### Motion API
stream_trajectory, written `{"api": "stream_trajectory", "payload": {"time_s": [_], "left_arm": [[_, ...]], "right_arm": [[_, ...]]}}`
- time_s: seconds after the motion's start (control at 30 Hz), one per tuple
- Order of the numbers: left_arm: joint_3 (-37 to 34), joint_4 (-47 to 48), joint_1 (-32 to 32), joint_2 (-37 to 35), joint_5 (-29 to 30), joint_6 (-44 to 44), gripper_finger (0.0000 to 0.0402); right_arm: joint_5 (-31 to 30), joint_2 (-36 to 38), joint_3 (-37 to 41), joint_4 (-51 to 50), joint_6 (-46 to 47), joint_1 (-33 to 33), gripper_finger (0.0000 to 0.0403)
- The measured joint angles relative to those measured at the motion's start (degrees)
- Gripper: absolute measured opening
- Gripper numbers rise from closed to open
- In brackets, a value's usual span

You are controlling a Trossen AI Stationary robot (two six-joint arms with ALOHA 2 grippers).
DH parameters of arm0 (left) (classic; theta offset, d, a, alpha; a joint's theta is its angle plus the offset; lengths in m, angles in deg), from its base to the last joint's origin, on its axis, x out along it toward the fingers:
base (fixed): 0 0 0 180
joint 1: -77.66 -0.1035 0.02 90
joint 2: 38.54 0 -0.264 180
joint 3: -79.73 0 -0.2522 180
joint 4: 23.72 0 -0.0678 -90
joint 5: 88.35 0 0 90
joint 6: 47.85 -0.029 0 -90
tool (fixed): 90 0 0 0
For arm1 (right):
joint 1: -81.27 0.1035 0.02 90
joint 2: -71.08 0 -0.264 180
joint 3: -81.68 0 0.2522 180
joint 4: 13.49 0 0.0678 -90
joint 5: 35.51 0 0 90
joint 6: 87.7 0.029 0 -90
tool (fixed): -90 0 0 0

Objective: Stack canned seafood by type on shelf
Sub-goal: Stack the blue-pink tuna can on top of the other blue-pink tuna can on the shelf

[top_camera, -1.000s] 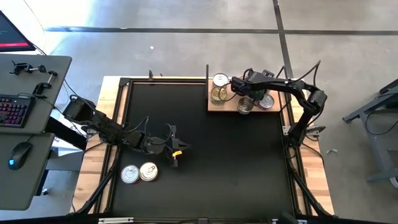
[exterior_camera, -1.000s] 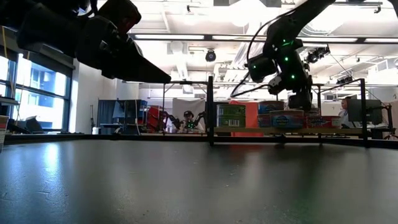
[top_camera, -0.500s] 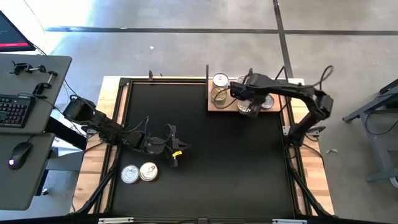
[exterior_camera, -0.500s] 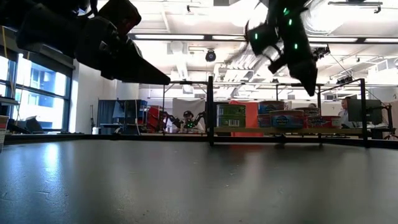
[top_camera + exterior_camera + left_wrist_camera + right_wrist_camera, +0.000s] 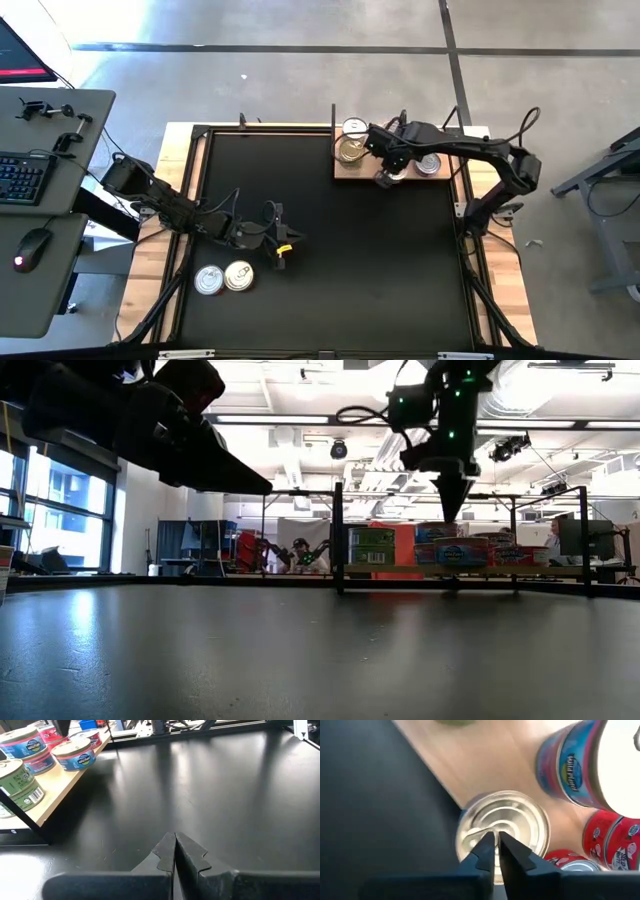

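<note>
The shelf [image 5: 345, 172], a light wooden board, lies at the mat's far right and carries several tins of canned seafood. A silver-lidded tin [image 5: 502, 827] stands at the board's near edge, with red and blue tins [image 5: 580, 765] beside it. My right gripper [image 5: 495, 836] is shut and points straight down over that silver lid; in the low view its tip [image 5: 448, 515] shows just above the tins. Two more tins [image 5: 224, 278] stand on the mat at the near left. My left gripper [image 5: 175, 837] is shut with nothing in it, above the mat near them. My right gripper points down over the middle of the silver lid [image 5: 520, 820] of the tin at the shelf's near edge. I cannot tell whether its shut tips touch the lid.
A black post [image 5: 333, 125] stands at the shelf's far left corner. A green-labelled tin [image 5: 15, 780] sits at the shelf's left end. The black mat [image 5: 380, 270] stretches bare between the shelf and the two loose tins. A desk with a keyboard [image 5: 25, 175] is left of the table.
My right gripper has risen from the tins on the shelf, swung a little toward the table's left, turned from a slant to point straight down, and shut its fingers.
</note>
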Motion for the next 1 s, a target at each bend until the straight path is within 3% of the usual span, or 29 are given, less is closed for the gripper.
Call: {"api": "stream_trajectory", "payload": {"time_s": [0.07,0.27,0.53,0.83,0.9,1.0], "left_arm": [[0.0,0.0,0.19,0.0,0.0,-0.04,0.0001],[0.0,-0.02,0.22,0.0,-0.02,-0.04,0.0001],[0.0,-0.02,0.22,0.0,-0.02,-0.15,0.0001],[0.0,-0.33,1.56,-0.01,0.1,-0.15,0.0001],[0.0,0.28,2.76,-0.46,1.41,-0.66,0.0001],[0.0,3.45,6.25,-3.03,8.58,-2.03,0.0001]], "right_arm": [[0.02,0.0,0.96,1.41,0.17,-1.34,0.0006],[4.49,0.0,5.51,5.43,0.02,-4.82,0.0014],[2.41,0.22,8.99,14.18,-0.02,-5.98,0.0002],[-0.13,2.05,6.72,15.37,0.16,-3.81,0.0002],[-2.57,4.42,6.53,17.13,1.79,-1.68,0.0002],[-11.5,8.14,9.57,21.91,7.19,3.82,0.0002]]}}
